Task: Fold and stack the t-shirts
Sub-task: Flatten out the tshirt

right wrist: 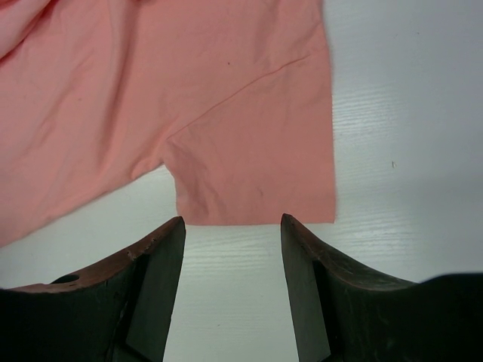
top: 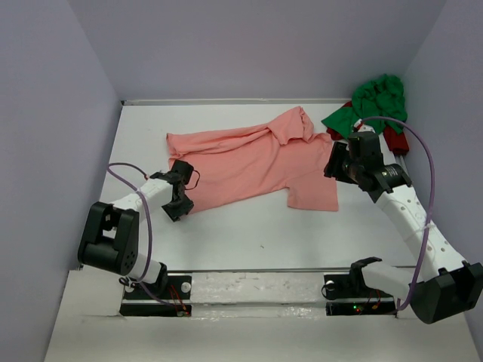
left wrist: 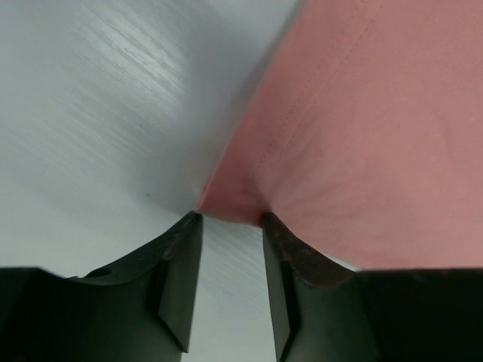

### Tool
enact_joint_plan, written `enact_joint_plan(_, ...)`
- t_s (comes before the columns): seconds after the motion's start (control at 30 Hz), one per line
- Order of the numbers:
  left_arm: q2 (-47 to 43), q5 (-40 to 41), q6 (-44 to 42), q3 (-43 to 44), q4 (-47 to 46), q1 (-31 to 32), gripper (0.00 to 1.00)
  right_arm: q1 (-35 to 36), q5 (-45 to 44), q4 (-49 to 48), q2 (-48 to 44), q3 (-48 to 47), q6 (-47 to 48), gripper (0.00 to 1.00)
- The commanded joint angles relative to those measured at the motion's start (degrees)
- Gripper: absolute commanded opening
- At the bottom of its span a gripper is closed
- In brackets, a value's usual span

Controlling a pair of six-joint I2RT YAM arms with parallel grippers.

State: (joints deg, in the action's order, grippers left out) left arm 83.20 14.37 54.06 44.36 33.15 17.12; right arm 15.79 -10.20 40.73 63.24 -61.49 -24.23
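Left gripper [left wrist: 230, 216], jaws half-parted at a corner of the pink shirt [top: 249, 162], should bite past the hem; right gripper [right wrist: 232, 219] hangs half-open above the sleeve [right wrist: 256, 177].

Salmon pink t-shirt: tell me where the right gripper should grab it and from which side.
Probably best to take the salmon pink t-shirt at the hem of its near sleeve. That hem lies flat and straight on the table just ahead of the open right gripper, so come in low from the bare table side, one finger sliding under the edge.
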Motion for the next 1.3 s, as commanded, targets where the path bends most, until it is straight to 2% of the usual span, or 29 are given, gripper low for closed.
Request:
enact_joint_plan(0.0,1.88,-2.15,-0.54,-1.64,-2.37,-0.25,0.42,-0.15,-0.26,1.19,-1.11,-3.46,-0.47,0.59)
enact_joint_plan(0.13,3.46,-2.33,-1.07,-1.56,-3.18,-0.25,0.31,-0.15,-3.33,2.07,-0.49,-2.93,-1.0,0.59)
enact_joint_plan(0.17,3.46,-2.59,-1.33,-1.38,-3.26,-0.25,0.21,-0.15,-4.91,2.59,1.16,-2.58,-1.43,0.59)
enact_joint_plan(0.23,3.46,-2.86,-1.5,-1.29,-3.61,-0.25,0.1,-0.15,-5.71,3.57,2.76,-1.79,-2.22,0.59)
enact_joint_plan(0.27,3.46,-3.03,-1.68,-1.03,-3.7,-0.25,0.0,-0.15,-5.89,3.13,3.37,-1.0,-3.18,0.59)
enact_joint_plan(0.47,2.59,-2.51,-2.56,-0.33,-3.0,-0.25,0.0,-0.15,-9.05,0.05,5.13,5.42,-6.09,0.62)
enact_joint_plan(0.7,-1.63,-0.31,-3.0,0.11,-0.8,-0.25,0.0,-0.15,-5.27,-0.83,5.75,10.95,-10.13,0.7)
enact_joint_plan(1.07,-6.03,1.71,-3.35,-0.24,0.43,-0.25,0.0,-0.15,-2.28,-3.81,9.35,15.53,-15.23,0.7)
enact_joint_plan(1.27,-8.31,3.29,-3.79,-0.59,1.48,-0.25,0.0,-4.89,0.08,-4.87,13.13,15.79,-16.46,0.67)
